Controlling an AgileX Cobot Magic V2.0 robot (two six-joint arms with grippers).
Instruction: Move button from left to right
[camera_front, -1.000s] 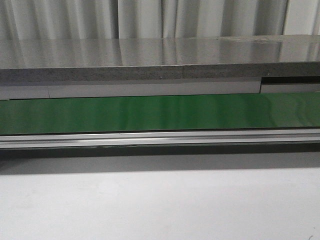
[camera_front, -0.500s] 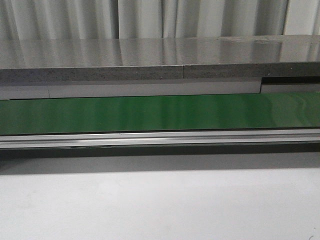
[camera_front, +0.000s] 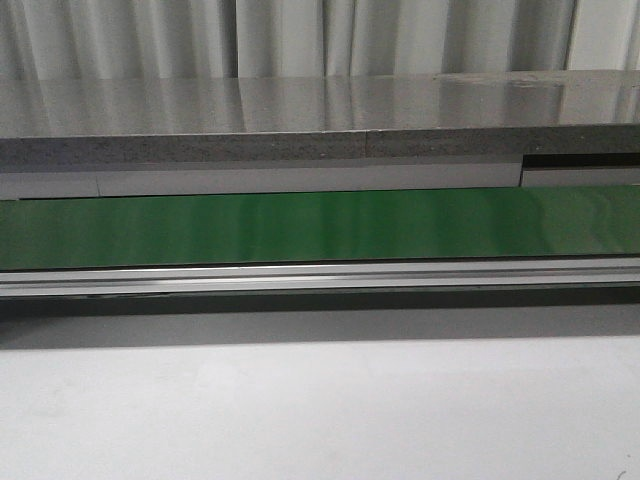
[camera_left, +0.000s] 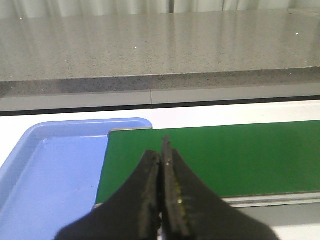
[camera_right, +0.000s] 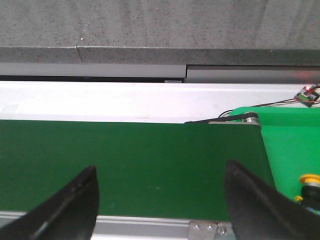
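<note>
A grey speckled counter (camera_front: 300, 110) fills the upper half of the front view, with pale curtains (camera_front: 280, 35) behind it at the top edge. Below the counter a green belt (camera_front: 320, 225) runs the full width of the frame, bordered underneath by a metal rail (camera_front: 320, 277). The lower third is taken up by a white table (camera_front: 320, 410). No arm is seen in this view.

In the left wrist view a blue tray (camera_left: 45, 170) lies at the lower left of the frame, its rim touching the end of the belt (camera_left: 225, 155). The left gripper (camera_left: 162, 155) is seen at the bottom centre, its dark fingers pressed together with nothing between them.

In the right wrist view the belt (camera_right: 130, 165) crosses the middle of the frame and ends at the right against a bright green bin (camera_right: 292, 145). The right gripper (camera_right: 160, 185) is spread wide, one finger (camera_right: 75, 205) at the lower left and the other at the lower right, with nothing held. The button (camera_right: 309, 181) is found at the right edge, low in the frame, inside the bin; only its yellow head and part of a dark body are shown. A small circuit board (camera_right: 307, 93) with thin wires sits at the upper right.
</note>
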